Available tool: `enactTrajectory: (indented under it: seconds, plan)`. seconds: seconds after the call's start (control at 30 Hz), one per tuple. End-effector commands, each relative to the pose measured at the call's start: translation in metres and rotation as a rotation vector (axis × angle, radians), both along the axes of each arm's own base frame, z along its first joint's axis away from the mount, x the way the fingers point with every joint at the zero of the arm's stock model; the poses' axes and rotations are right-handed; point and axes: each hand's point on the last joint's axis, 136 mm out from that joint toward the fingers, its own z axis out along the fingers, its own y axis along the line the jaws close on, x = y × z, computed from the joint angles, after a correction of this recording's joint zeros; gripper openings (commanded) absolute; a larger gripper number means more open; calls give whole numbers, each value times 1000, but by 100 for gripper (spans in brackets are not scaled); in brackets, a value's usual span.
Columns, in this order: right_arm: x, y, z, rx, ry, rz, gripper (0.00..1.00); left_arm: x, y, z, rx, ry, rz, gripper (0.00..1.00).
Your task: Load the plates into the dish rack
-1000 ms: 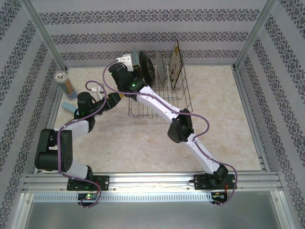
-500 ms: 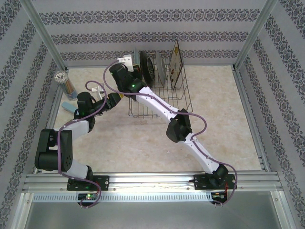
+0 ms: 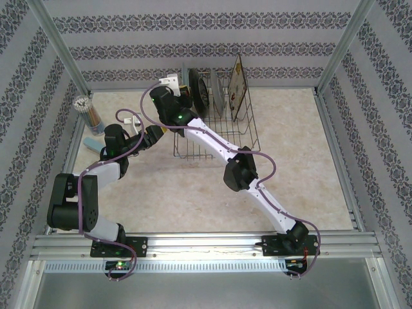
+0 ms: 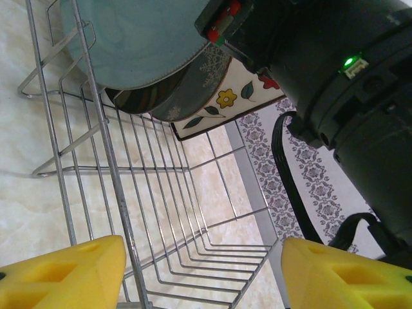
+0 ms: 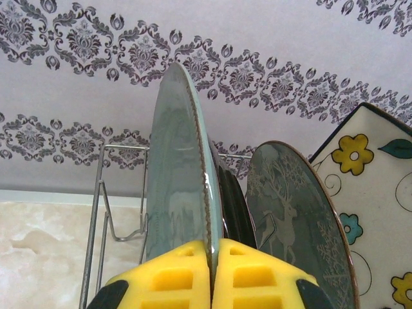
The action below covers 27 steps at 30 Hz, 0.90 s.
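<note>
The wire dish rack stands at the back of the table. Several plates stand upright in it. My right gripper is shut on the rim of the light-blue plate at the rack's left end. Right of that plate come the dark-brown-rimmed plate, the grey reindeer plate and the square floral plate. From above, the right gripper sits at the rack's back-left corner. My left gripper is open at the rack's left side. A rack wire runs between its yellow fingers.
A cup of sticks stands by the left wall, with a blue object in front of it. The right arm stretches diagonally across the table in front of the rack. Metal posts and patterned walls enclose the table.
The right arm's elbow has drifted slightly left. Both grippers and the plates look unchanged.
</note>
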Motion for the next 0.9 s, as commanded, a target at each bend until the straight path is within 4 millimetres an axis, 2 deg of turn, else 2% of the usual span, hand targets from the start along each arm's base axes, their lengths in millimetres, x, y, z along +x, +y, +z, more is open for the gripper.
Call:
enactTrajectory:
  seconds: [0.0,0.27,0.87]
  plan:
    - [4,-26,44,64,-115,-99,0,1,2,3,-5,-31,-8,65]
    - [4,-18,26,60,-90,-87,0,2,2,2,-14,-31,-11,65]
    - [-19,16,-1,42,-55,-41,0,1,2,3,-19,-36,-10,65]
